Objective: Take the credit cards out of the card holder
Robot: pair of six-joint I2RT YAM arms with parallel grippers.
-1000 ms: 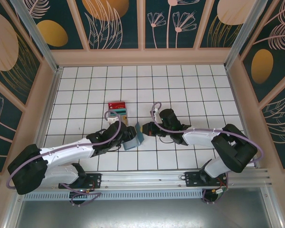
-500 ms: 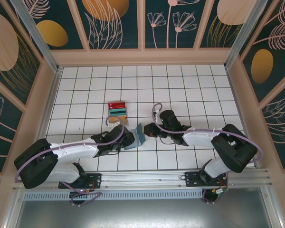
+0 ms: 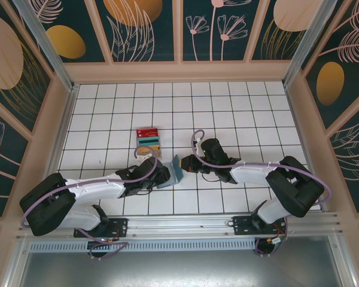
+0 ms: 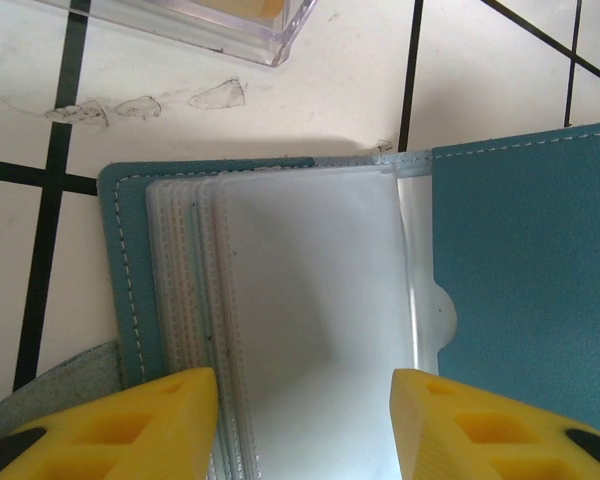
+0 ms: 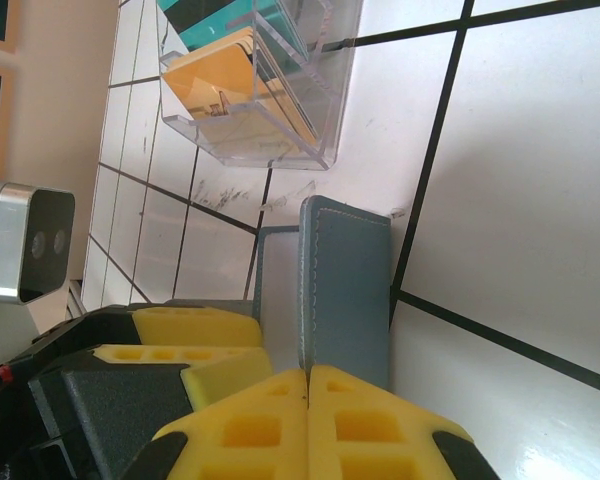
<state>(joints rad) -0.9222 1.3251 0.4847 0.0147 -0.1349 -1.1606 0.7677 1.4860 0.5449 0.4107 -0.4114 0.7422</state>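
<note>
Clamping right gripper (image 5: 307, 395) on card holder (image 5: 345, 290) flap, lower centre; hovering left gripper (image 4: 305, 410), jaws apart, over sleeves (image 4: 310, 290) looking empty. Judging extraction nearly finished, seeing credit cards (image 5: 220, 85) in clear tray (image 5: 280, 145), upper left.

From above, the wallet (image 3: 173, 172) is partly hidden by the left gripper (image 3: 163, 173) and right gripper (image 3: 184, 162), its pockets too small to read. On the left wrist camera its lower and right parts run off frame, glare whitens its clear sleeves (image 4: 310, 300), and the clear tray (image 4: 180, 20) beyond the wallet shows just a corner.
</note>
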